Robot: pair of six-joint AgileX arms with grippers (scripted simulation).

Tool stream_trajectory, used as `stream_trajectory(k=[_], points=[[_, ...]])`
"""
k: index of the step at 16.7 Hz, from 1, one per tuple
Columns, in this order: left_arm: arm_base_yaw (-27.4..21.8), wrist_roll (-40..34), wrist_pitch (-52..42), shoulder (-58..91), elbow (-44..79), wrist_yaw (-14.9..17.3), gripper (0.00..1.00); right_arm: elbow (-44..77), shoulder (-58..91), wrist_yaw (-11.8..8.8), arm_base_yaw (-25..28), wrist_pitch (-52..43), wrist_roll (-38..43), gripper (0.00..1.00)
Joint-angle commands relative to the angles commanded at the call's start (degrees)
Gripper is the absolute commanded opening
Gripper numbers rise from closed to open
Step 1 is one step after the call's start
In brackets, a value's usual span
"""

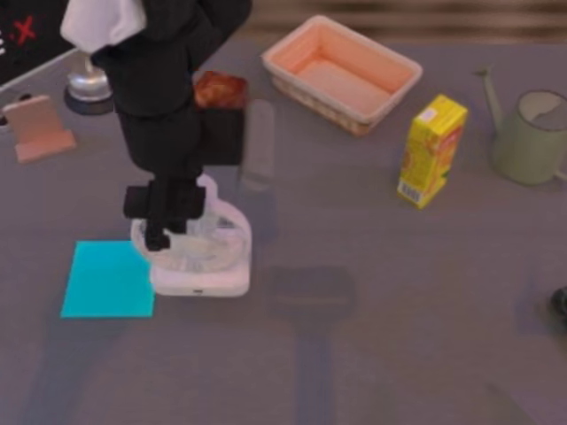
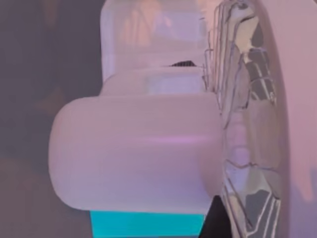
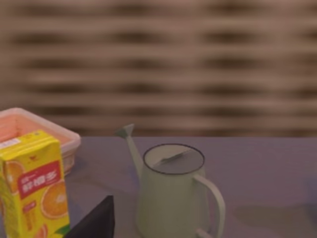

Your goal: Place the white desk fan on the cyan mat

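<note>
The white desk fan (image 1: 202,255) stands left of the table's middle, its rounded base (image 1: 200,282) just right of the cyan mat (image 1: 108,280) and touching or slightly overlapping its right edge. My left gripper (image 1: 159,232) comes down from above and is shut on the fan's upper left side. The left wrist view is filled by the cylindrical motor hub (image 2: 133,153) and the grilled face (image 2: 250,124), with one dark finger (image 2: 214,224) beside the hub and a strip of the mat (image 2: 146,224) below. My right gripper (image 1: 560,303) is parked at the right edge.
Behind the fan are a brown item (image 1: 220,91), a bell (image 1: 87,87) and a wooden stand (image 1: 40,128). A pink basket (image 1: 341,73), a yellow juice carton (image 1: 431,150) (image 3: 32,188) and a pale green watering can (image 1: 532,133) (image 3: 173,193) lie to the right.
</note>
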Motion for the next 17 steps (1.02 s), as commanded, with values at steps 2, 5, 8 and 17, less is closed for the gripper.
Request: stream_trajectory(k=[2,5,8,17], points=[[3.8,3.4,-0.2,-1.2,-1.0,0.1,0.0,0.0,0.0,0.0,0.0,0.0,0.0,1.0],[11.2,10.2,-0.5,-3.5,-2.9,0.3,0.0,0.0,0.0,0.0,0.0,0.0,0.0,1.0],[17.8,16.2,-0.8,-5.6,-4.6,0.5,0.0,0.0,0.0,0.0,0.0,0.0,0.0,1.0],[19.8,18.1,1.3,-6.0,-7.0,0.6,0.0,0.0,0.0,0.0,0.0,0.0,0.0,1.0]])
